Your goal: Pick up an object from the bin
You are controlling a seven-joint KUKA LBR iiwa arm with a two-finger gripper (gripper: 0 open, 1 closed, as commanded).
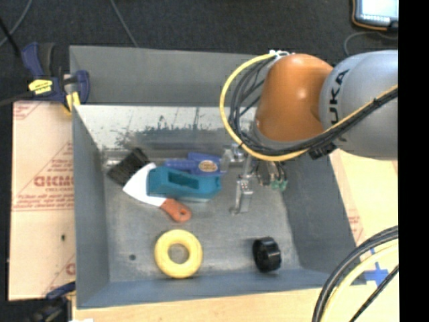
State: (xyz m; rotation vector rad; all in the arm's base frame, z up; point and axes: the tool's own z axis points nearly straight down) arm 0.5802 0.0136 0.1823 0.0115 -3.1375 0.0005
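Bin [90,213]: teal block [184,183] mid-bin, yellow ring [161,255] and black cap [266,255] by front edge; gripper [257,188] spread, empty, just right of block.

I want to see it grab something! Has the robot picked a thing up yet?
Not yet. Done: the gripper is down inside the bin, just right of the teal block. In hand: nothing looks lifted; the teal block, the yellow ring and the black cap all lie on the bin floor. Left: grab one thing and lift it out.
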